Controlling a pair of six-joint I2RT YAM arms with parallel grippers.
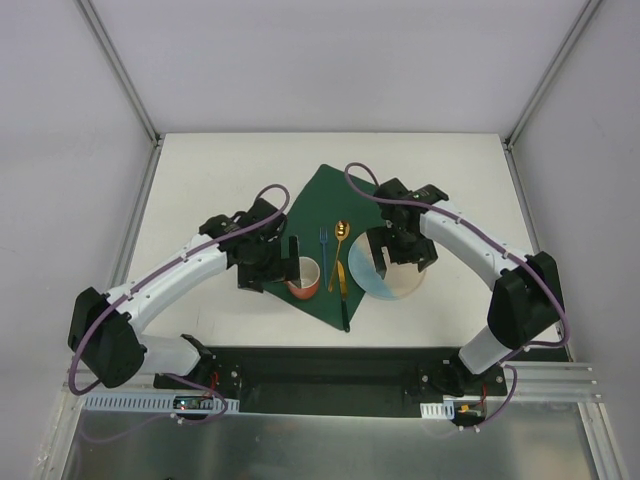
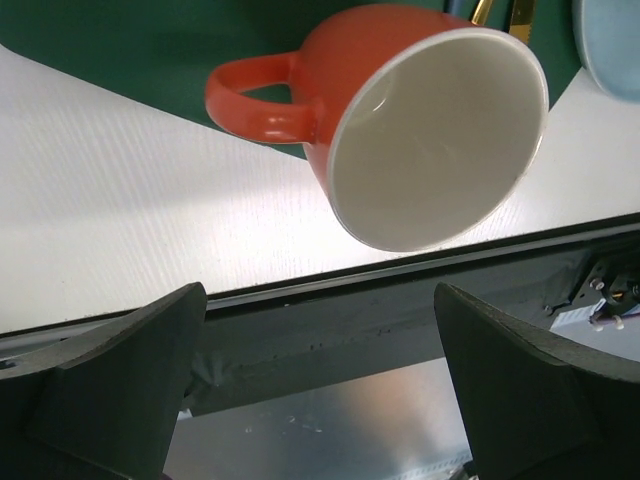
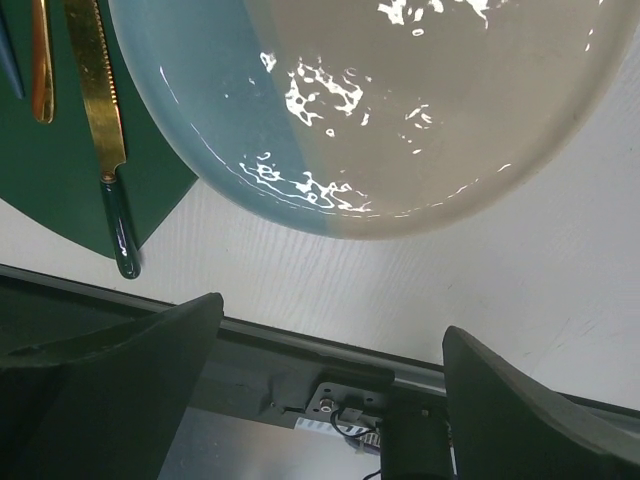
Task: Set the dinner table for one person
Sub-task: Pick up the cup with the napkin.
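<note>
An orange mug (image 1: 303, 278) with a white inside stands upright at the left edge of the dark green placemat (image 1: 325, 200), on the white dinner table (image 1: 200, 180). A blue fork (image 1: 323, 248), a gold spoon (image 1: 341, 238) and a gold knife with a green handle (image 1: 342, 292) lie on the mat. A blue and beige plate (image 1: 392, 282) sits half on the mat's right edge. My left gripper (image 1: 266, 266) is open and empty, just left of the mug (image 2: 430, 140). My right gripper (image 1: 400, 252) is open and empty above the plate (image 3: 400, 100).
The table's near edge with a dark rail (image 2: 400, 300) lies between both grippers and the arm bases. The arm bases and a metal shelf (image 1: 320, 440) sit beyond it. Bare white tabletop (image 1: 460, 170) surrounds the mat at the back and sides. Frame posts (image 1: 120, 70) rise at the back corners.
</note>
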